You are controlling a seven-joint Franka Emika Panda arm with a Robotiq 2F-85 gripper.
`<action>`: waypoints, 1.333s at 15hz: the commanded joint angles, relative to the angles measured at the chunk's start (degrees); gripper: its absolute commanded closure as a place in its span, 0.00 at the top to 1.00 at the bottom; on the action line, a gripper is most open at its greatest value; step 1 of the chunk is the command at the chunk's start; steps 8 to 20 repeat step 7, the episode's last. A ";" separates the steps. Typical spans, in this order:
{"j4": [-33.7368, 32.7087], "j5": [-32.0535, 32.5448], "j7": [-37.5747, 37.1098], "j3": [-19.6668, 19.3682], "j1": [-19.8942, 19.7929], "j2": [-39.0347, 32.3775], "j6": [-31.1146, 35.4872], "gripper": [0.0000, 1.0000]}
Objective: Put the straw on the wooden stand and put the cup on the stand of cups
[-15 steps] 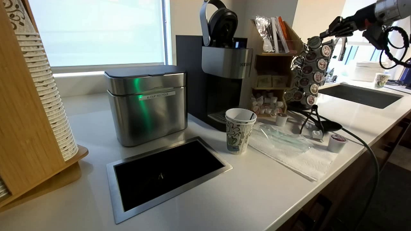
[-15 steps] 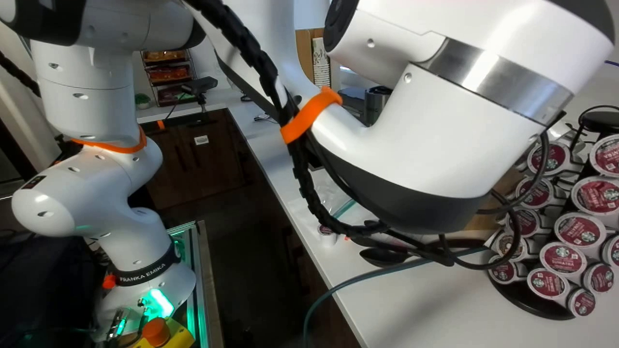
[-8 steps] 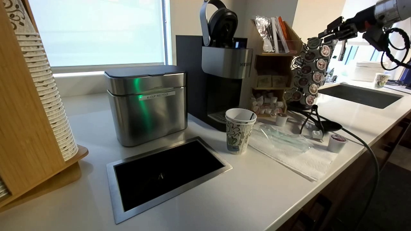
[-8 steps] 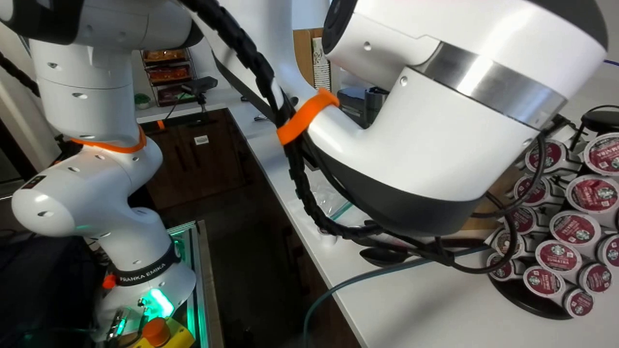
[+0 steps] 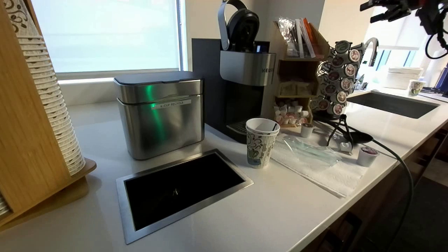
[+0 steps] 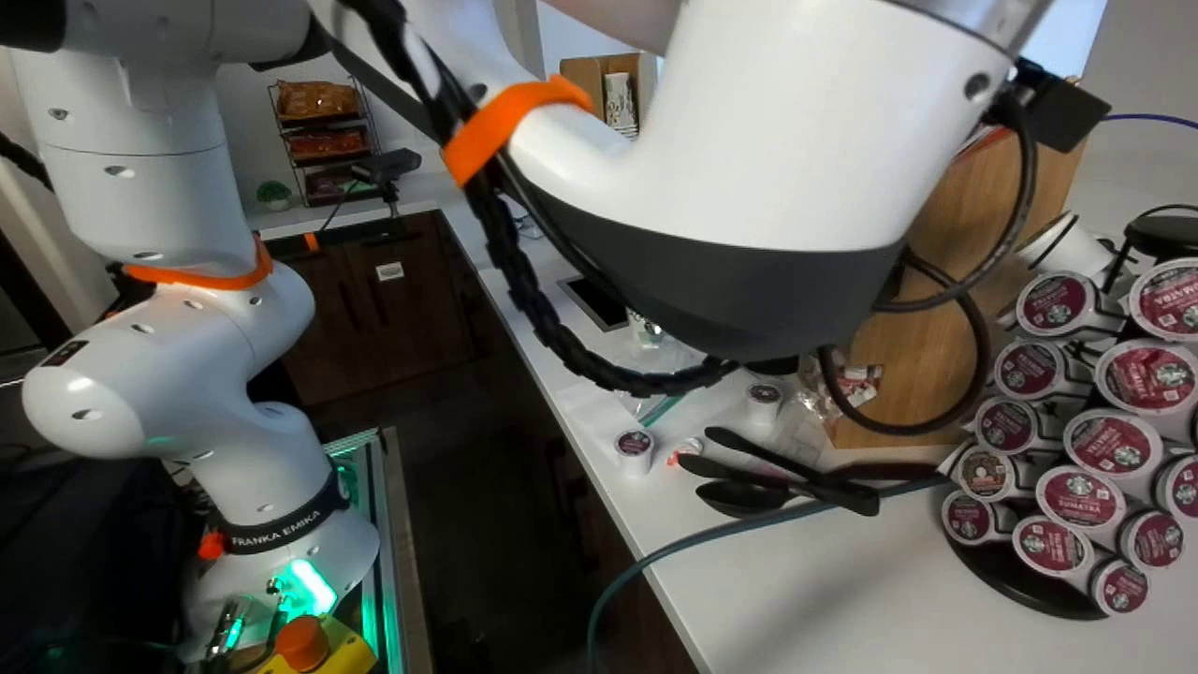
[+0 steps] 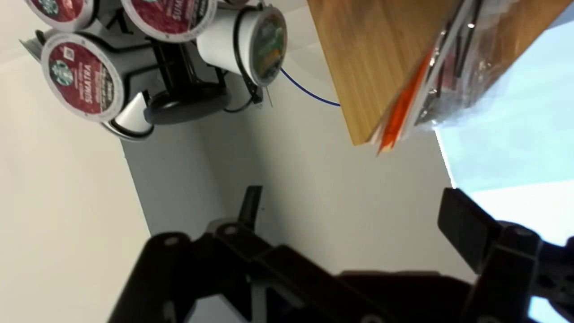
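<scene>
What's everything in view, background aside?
Nested cups: two, white, counter
Cup stand: one, tan, counter
Stacked cups: many, white, cup stand
Bin: one, silver, counter
Opening: one, black, counter
Coffee maker: one, grey, beside bin
Wooden stand: one, tan, counter
Tubs, packets: many, mixed, wooden stand
Carousel: one, black, counter
Pods: many, white, carousel
Loose pods: two, white, counter
Napkin: one, white, counter
Bag: one, clear, napkin
Utensils: several, black, counter
Hose: one, teal, counter
Arm: one, white, beside counter
Gripper: one, black, high, open
</scene>
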State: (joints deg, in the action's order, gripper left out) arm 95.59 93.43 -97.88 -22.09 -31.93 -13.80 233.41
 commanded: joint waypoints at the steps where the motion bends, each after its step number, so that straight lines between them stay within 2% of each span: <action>1: 6.44 -1.16 1.05 -1.79 -1.87 5.57 12.51 1.00; 2: 7.34 -0.95 2.12 -2.28 -2.45 6.44 18.09 1.00; 3: 14.40 1.53 3.99 9.75 -7.03 13.24 11.60 1.00; 4: 15.69 1.94 5.14 11.34 -8.36 14.53 11.95 1.00; 5: 7.84 0.61 2.35 2.26 -3.18 8.29 10.99 1.00; 6: 9.39 0.60 2.74 3.66 -3.27 9.91 9.25 1.00; 7: 9.40 0.56 2.72 2.98 -2.27 10.19 8.73 1.00; 20: 9.40 0.56 2.72 2.98 -2.27 10.19 8.73 1.00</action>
